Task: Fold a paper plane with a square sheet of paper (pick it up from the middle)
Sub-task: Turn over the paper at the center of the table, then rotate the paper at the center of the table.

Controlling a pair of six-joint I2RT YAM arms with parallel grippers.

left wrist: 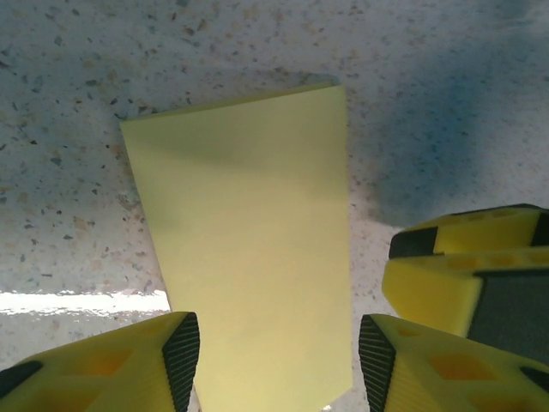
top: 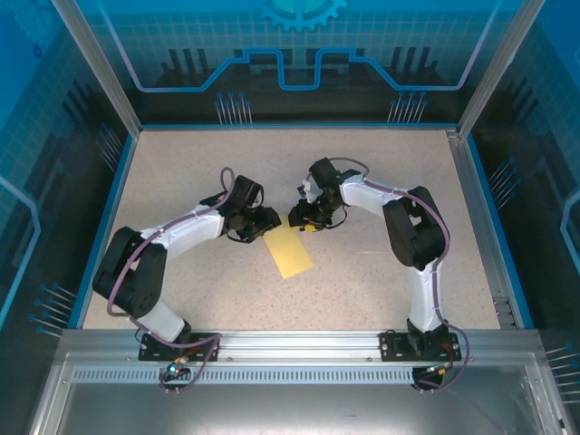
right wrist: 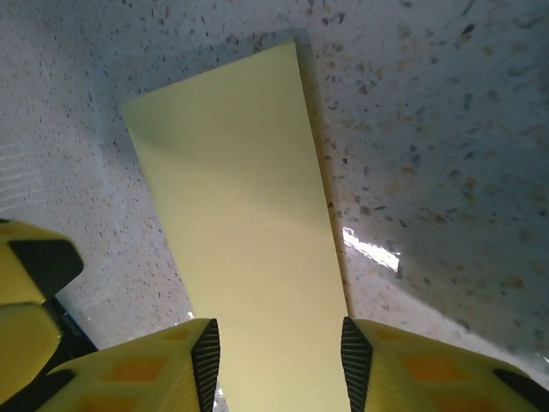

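Sheet (top: 292, 254): thin plain yellow paper, folded to a narrow rectangle. Flat on the counter (top: 181, 181), just toward 6 o'clock of its middle, long sides running 11 to 5 o'clock in the top view. Straight edges, crisp corners, smooth matte face; a thin shadow along one long edge in the wrist views. 5 o'clock end free, with bare counter all round it; 11 o'clock end beneath both end effectors.

Left end effector (left wrist: 279, 360) at the sheet's 10 o'clock corner: partly open, nothing gripped, yellow fingers (left wrist: 180, 356) with black pads astride the sheet's end, one at the paper's edge, the other just clear of it.

Right end effector (right wrist: 276, 356) at the 1 o'clock corner: also partly open, nothing held, astride the strip's width with the pads just beside its long edges. Very near its partner.

Counter pale, speckled like stone, glossy in spots. Wide open room toward 12, 3 and 9 o'clock, out to the blue rim (top: 107, 227); less toward 6 o'clock, up to the aluminium rail (top: 290, 343).
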